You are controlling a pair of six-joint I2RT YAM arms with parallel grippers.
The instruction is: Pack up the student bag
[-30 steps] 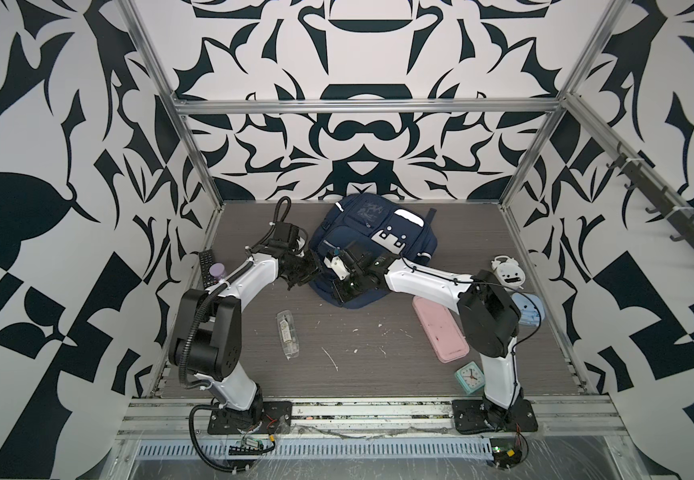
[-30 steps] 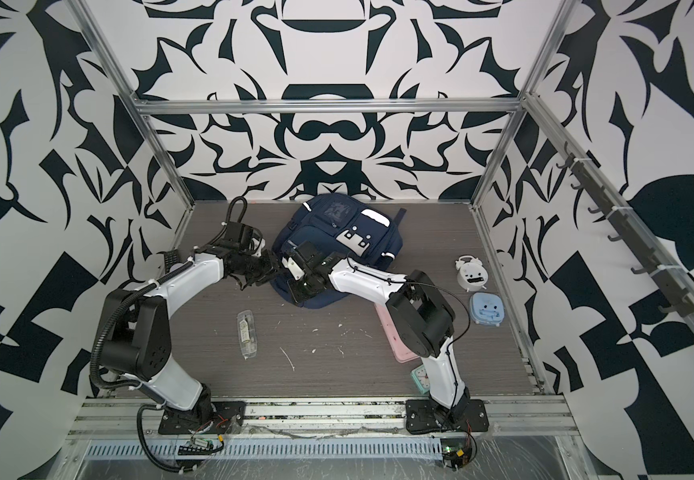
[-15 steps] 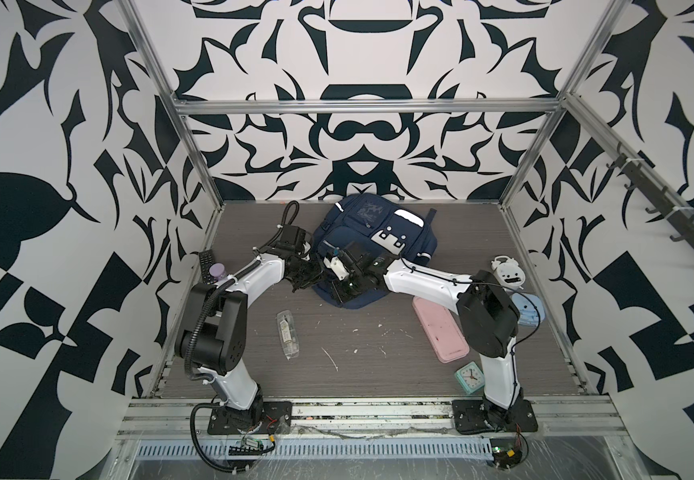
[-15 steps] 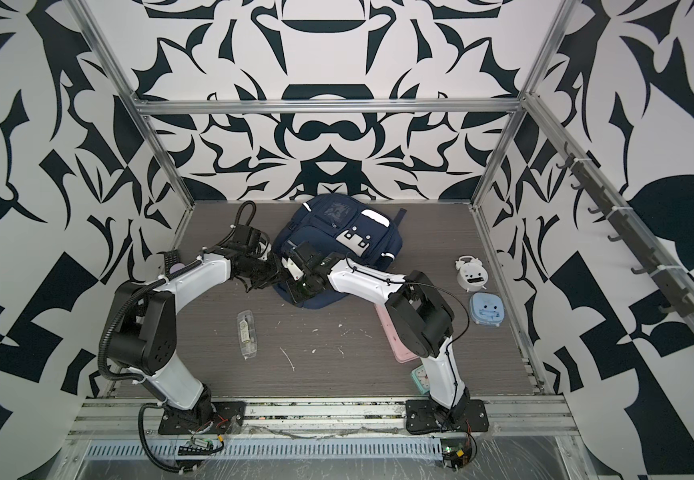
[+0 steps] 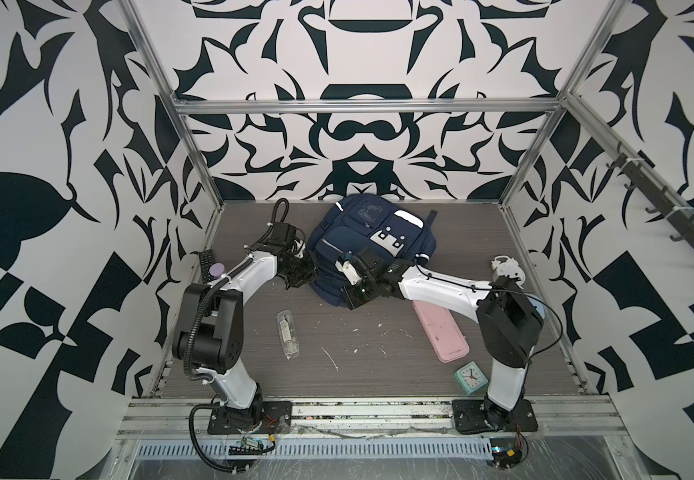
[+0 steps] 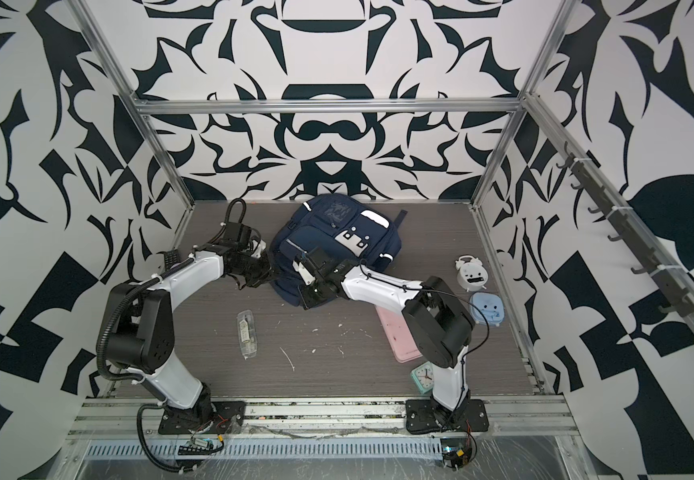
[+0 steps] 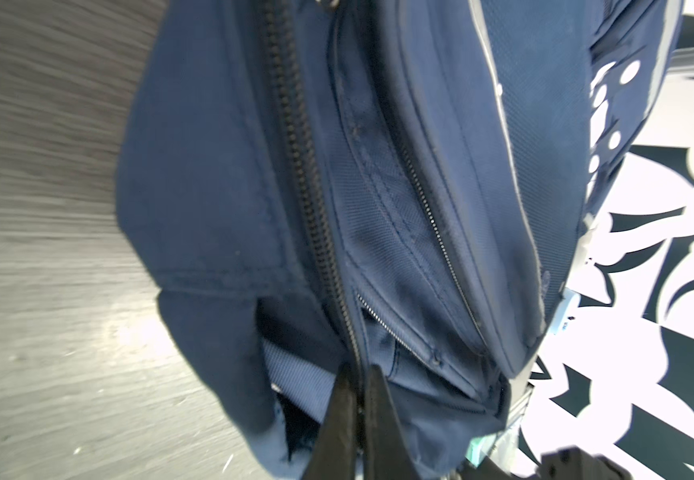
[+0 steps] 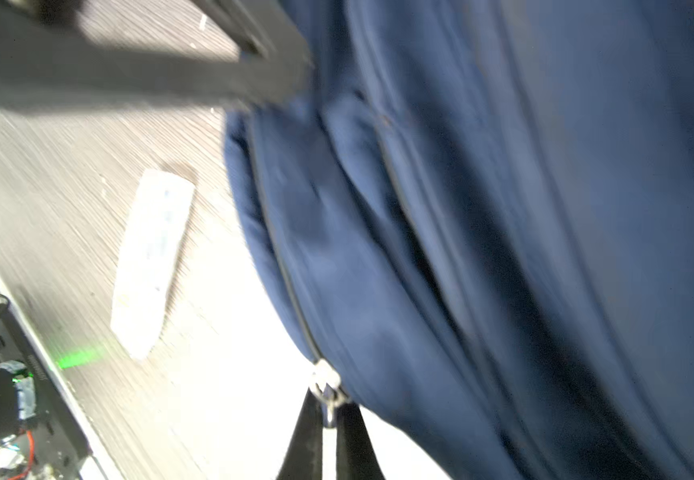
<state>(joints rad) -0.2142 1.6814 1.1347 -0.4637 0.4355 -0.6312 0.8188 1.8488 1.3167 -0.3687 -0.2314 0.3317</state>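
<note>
Grey wood-grain tabletop (image 5: 378,357) inside a black-and-white patterned booth carries the student bag (image 5: 362,232), which lies front-up directly ahead of both pincers, toward the back wall. The left pincer (image 7: 358,376) is closed on the bag's near side, its tips pressed together on the seam where the coarse main zip (image 7: 306,166) runs down. I judge this grip anchors the cloth so the zip has something to pull against. The right pincer (image 8: 328,409) is clamped on the silver zipper pull (image 8: 326,380) at the bag's lower rim, just across from the left one, seemingly placed to run the slider and open the main compartment. Behind the right pincer, under its arm, lies a pink pencil case (image 5: 441,332). A clear case (image 5: 288,340) sits behind the left pincer, well apart from the bag. Neither is packed yet, so the task looks barely begun.
</note>
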